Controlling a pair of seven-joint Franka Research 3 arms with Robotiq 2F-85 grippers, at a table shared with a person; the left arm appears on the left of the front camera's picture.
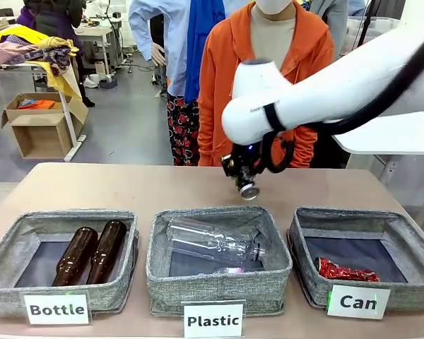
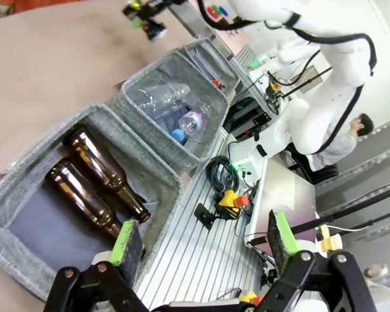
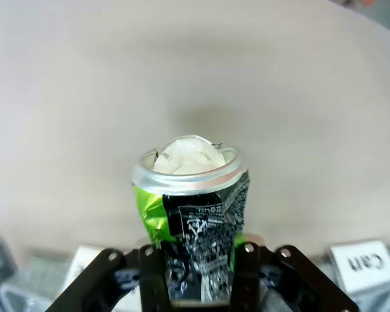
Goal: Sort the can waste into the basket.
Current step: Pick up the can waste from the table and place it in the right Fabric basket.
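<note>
Black can's (image 3: 198,208) lower end behind fingers (image 3: 244,273)

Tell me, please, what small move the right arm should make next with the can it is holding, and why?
Probably carry it toward the robot's right and nearer, over the basket labelled "Can". The right gripper is shut on the crushed black can and hangs above bare table behind the middle basket of plastic bottles. The red can already lies in the right-hand one.
</note>
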